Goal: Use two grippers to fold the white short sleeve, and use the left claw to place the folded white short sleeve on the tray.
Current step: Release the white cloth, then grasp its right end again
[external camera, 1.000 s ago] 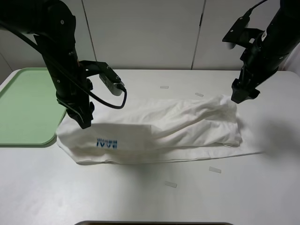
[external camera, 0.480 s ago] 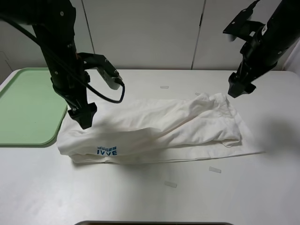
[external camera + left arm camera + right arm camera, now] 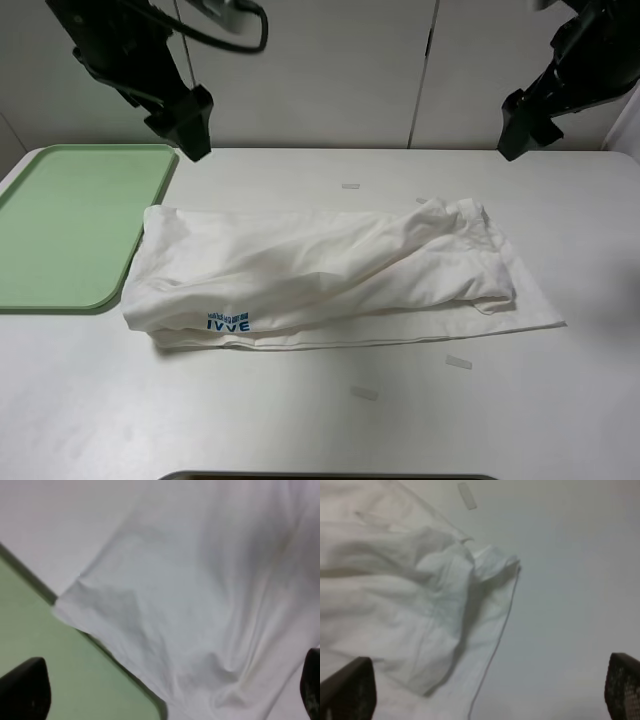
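White thin-fabric short-sleeved T-shirt stretched below and between black left claw and black right claw, long axis claw to claw; both spread wide, empty. Pale-green rectangular plastic tray nearest left claw, perhaps touching shirt.

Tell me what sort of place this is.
Probably a robotics lab test bench: two black robot arms hang over a plain white table, with a white T-shirt and a green tray laid out, and blank panels behind.

Paper scraps on white table
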